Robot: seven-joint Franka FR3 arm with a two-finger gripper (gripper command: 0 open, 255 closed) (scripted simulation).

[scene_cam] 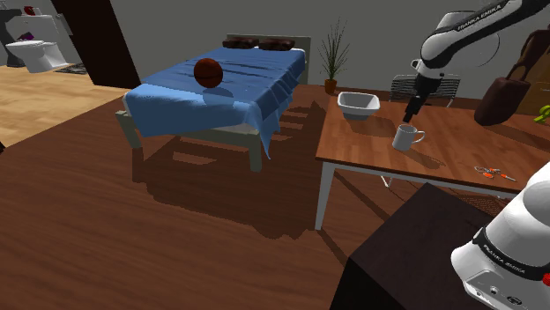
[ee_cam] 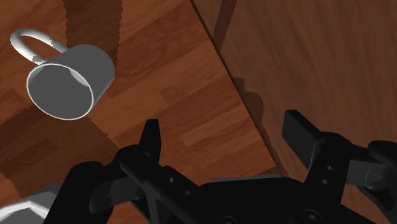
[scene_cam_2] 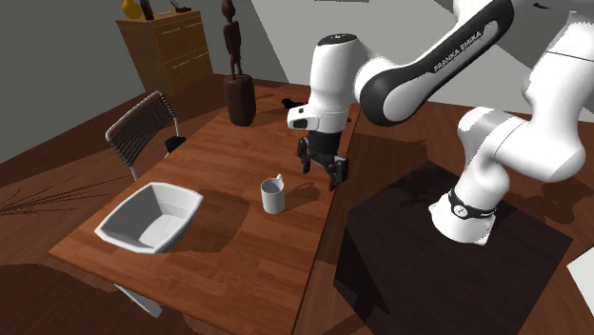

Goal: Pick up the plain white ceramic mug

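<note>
A plain white mug (scene_cam: 405, 137) stands upright on the wooden table (scene_cam: 370, 150), its handle toward the shoulder view's right. In the second exterior view the mug (scene_cam_2: 274, 195) is just left of my black gripper (scene_cam_2: 322, 171), which hangs a little above the table near its edge. The gripper (scene_cam: 411, 114) is open and holds nothing. Seen from the wrist, the mug (ee_cam: 67, 79) shows its open mouth off to one side, outside the two spread fingers (ee_cam: 150, 137), and the table's edge runs between them.
A white square bowl (scene_cam_2: 150, 219) sits on the table beyond the mug. A dark carved statue (scene_cam_2: 238, 86) stands at the table's far end, with a wire chair (scene_cam_2: 143, 128) beside it. Orange-handled scissors (scene_cam: 494, 173) lie near the stand. A blue bed (scene_cam: 220, 88) is off to the left.
</note>
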